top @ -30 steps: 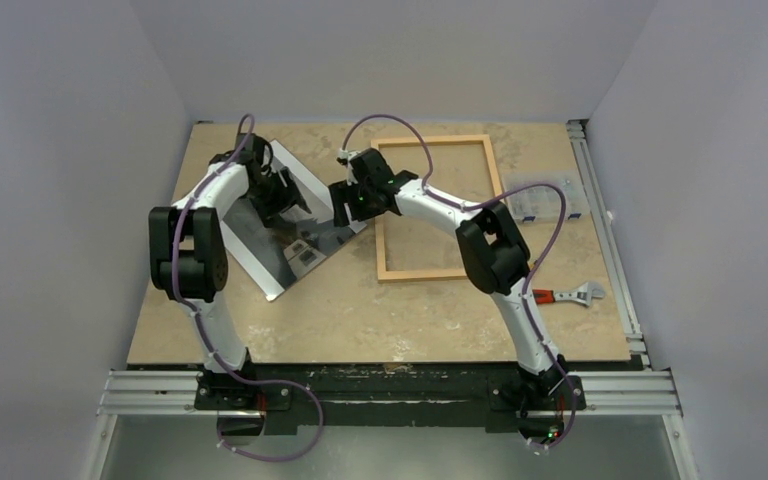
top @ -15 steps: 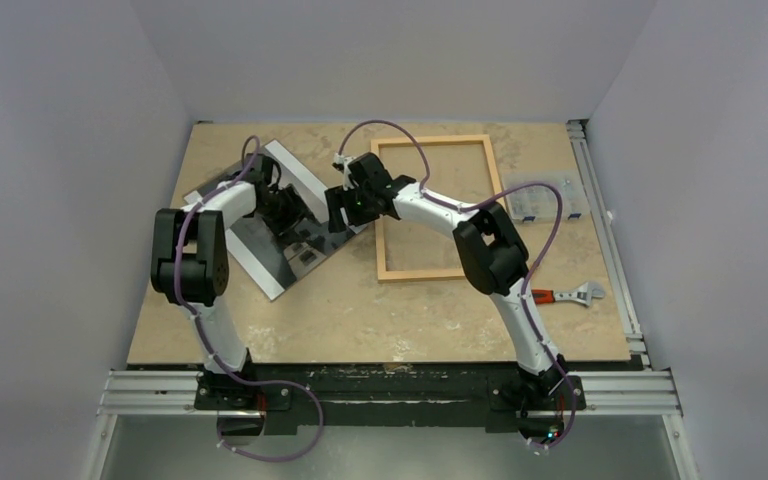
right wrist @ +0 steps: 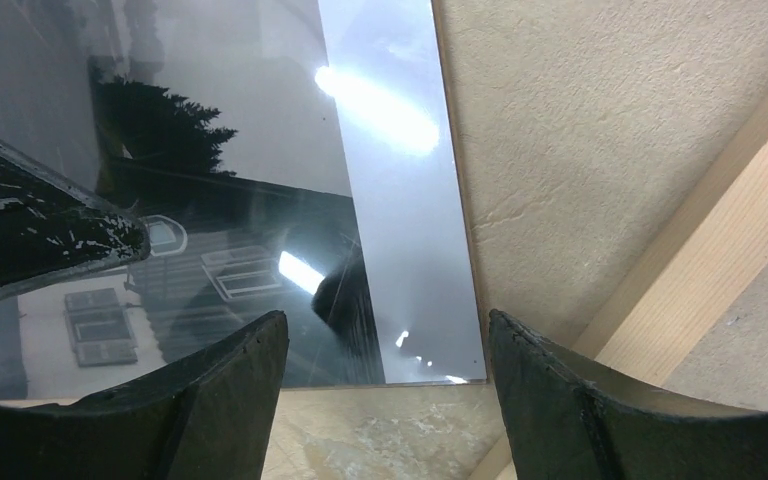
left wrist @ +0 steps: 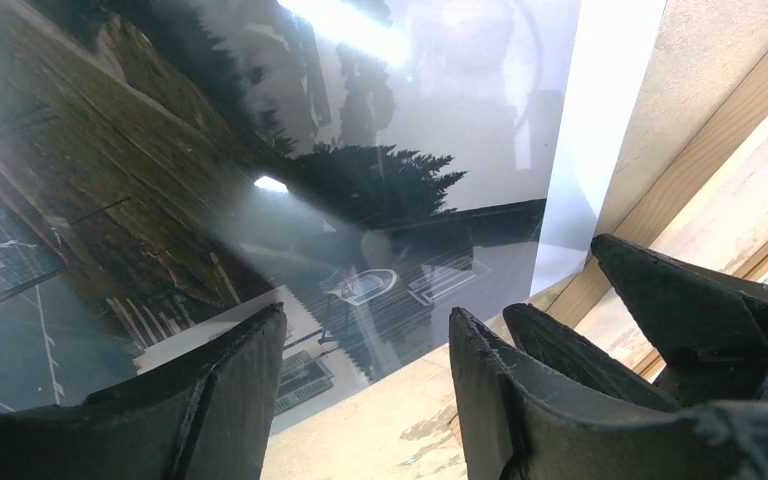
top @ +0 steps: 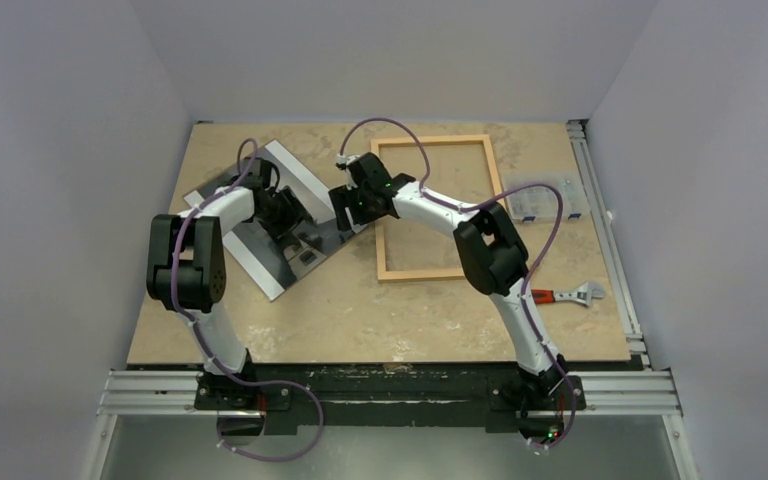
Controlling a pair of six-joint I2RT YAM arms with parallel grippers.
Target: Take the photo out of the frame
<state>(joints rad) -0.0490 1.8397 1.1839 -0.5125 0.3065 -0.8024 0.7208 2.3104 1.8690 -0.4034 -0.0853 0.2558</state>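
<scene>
- Top external view: the photo (top: 260, 245) is seen lying flat on the table (top: 360, 320), turned at a slant, to the left of the frame (top: 415, 273) and wholly outside it.
- The frame is laid flat toward the back of the table, and bare tabletop is visible inside its light wood rails.
- In the right wrist view, the photo's white-banded corner is shown near the frame's left rail, with a narrow strip of table between them.
- The left gripper (top: 310, 235) is held low over the dark printed part of the photo near that corner. Its fingers are spread apart and nothing is clasped; photo and tabletop are seen through the gap.
- The right gripper (top: 338, 225) is held over the photo's white band at the same corner. Its fingers are set wide apart and nothing is held between them.
- The two grippers are brought close together, and each is partly caught in the other's wrist view.
- Whether any fingertip touches the print cannot be told.
- An adjustable wrench (top: 565, 294) with a red handle is seen by the table's right edge, and a clear plastic box (top: 545, 200) just right of the frame.
</scene>
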